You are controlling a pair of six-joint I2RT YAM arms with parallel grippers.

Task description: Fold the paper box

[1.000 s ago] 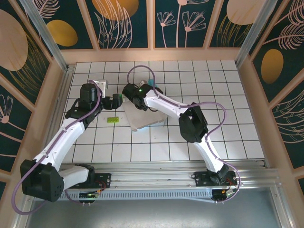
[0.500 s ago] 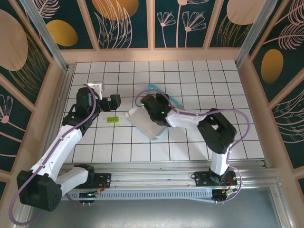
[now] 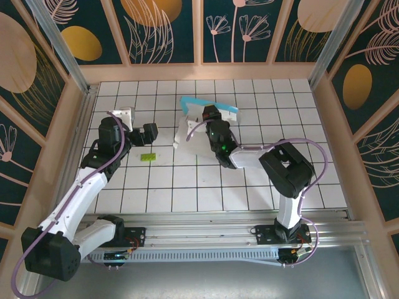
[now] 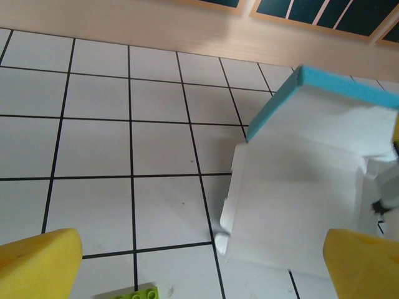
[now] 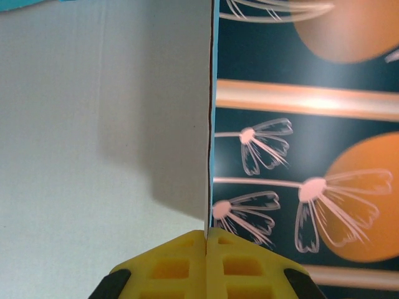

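- The right gripper [image 3: 211, 117] is clenched on the paper box [image 3: 194, 123]. On the right wrist camera its yellow fingers [image 5: 171, 266] meet on the card's edge with no gap.
- In the last second the paper box goes from lying low on the middle tiles to tipped up nearer the back wall, with its teal edge uppermost. We judge this a repositioning, with no fold finished yet.
- The left gripper [image 3: 149, 132] is spread wide and empty, left of the box and apart from it. A second ago it was also apart from the sheet.
- The left wrist camera adds what the overhead misses: creased white panels and small stepped tabs at the lower corner.
- The lime-green block [image 3: 148, 157] stays on its tile.
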